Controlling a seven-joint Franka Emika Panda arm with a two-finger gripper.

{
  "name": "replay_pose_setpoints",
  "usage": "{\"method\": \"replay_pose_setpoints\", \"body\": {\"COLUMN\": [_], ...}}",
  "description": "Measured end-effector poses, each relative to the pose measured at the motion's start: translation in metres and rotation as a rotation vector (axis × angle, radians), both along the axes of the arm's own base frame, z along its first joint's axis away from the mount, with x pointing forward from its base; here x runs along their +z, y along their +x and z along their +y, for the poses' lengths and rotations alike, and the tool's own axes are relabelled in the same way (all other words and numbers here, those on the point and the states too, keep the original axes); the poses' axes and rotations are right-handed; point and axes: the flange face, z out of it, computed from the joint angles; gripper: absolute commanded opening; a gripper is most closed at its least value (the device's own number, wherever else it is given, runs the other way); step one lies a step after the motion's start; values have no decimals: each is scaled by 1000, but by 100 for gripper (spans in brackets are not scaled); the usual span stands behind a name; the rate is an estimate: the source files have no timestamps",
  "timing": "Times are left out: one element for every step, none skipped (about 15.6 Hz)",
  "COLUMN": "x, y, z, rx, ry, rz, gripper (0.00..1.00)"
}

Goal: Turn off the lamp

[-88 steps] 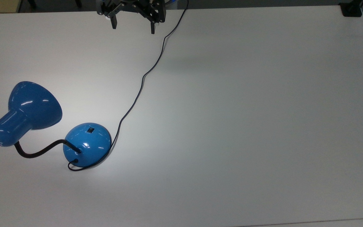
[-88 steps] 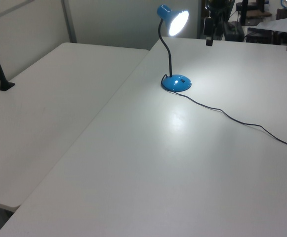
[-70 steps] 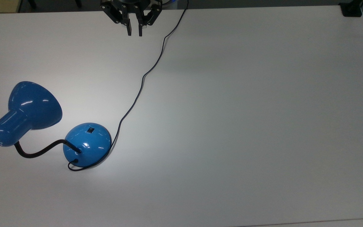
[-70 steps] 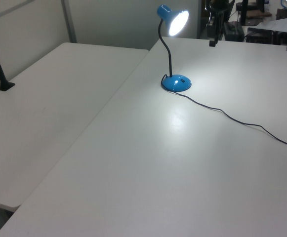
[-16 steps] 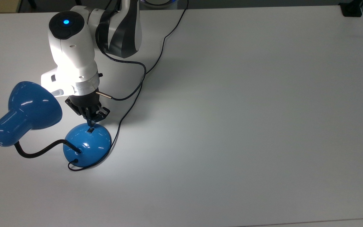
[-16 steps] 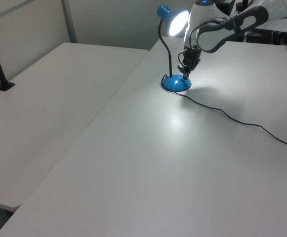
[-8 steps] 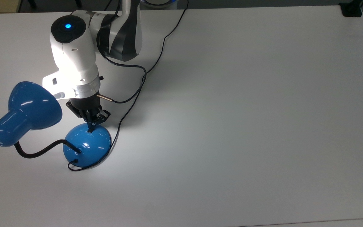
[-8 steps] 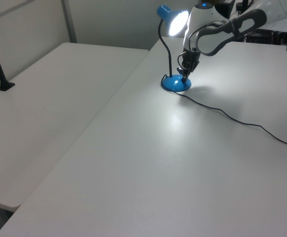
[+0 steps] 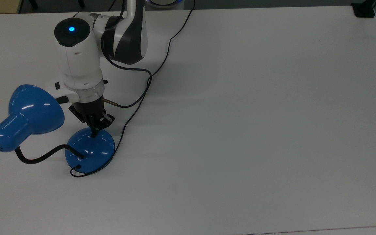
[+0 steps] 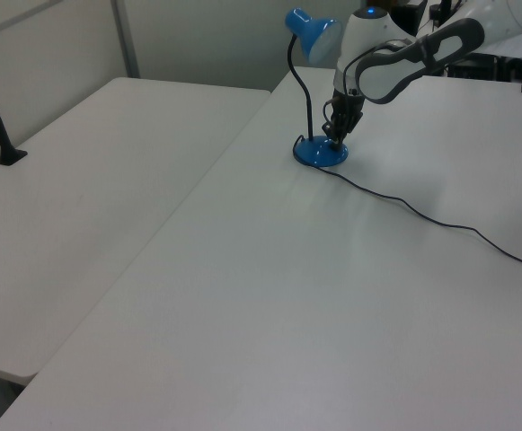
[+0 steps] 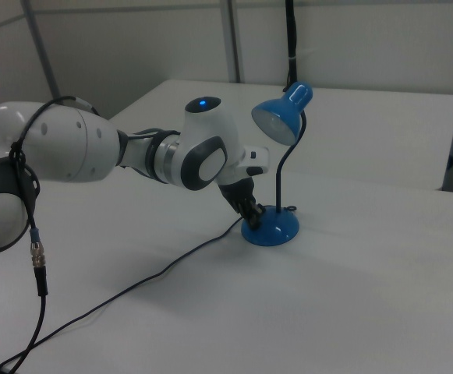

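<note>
**Fingertips on the lamp base, shade dark**

The gripper (image 9: pixel 94 132) has its two fingers drawn together with nothing between them, and their tips press on the upper part of the domed blue base (image 9: pixel 90 150), at the spot facing the arm (the switch itself is hidden under the tips). In the left view the gripper (image 10: pixel 335 136) comes down on the base from above. From the base the black gooseneck (image 9: pixel 39 156) curves away toward the top view's left and carries the blue shade (image 9: pixel 28 113), which hangs just beside the arm's wrist (image 9: pixel 80 70). The shade throws no glow in the right view (image 11: pixel 282 117). The lamp (image 11: pixel 277 167) stands on the white table (image 9: pixel 256 124), near the top view's left edge. Its thin black cord (image 9: pixel 148 78) leaves the base and runs up toward the top view's far edge, passing beside the arm.
</note>
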Motion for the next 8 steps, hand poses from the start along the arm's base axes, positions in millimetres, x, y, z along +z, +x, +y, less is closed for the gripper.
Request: {"method": "replay_pose_setpoints", "body": {"x": [0,0,0,0,0,0,0,4], "y": [0,0,0,0,0,-1,-4,-7], "z": [0,0,0,0,0,-1,-2,-3], "rx": [0,0,0,0,0,-2,-5,-8], "ry": [0,0,0,0,0,0,2,5], "rz": [0,0,0,0,1,16,44,73], "gripper": [0,0,0,0,0,0,0,0]}}
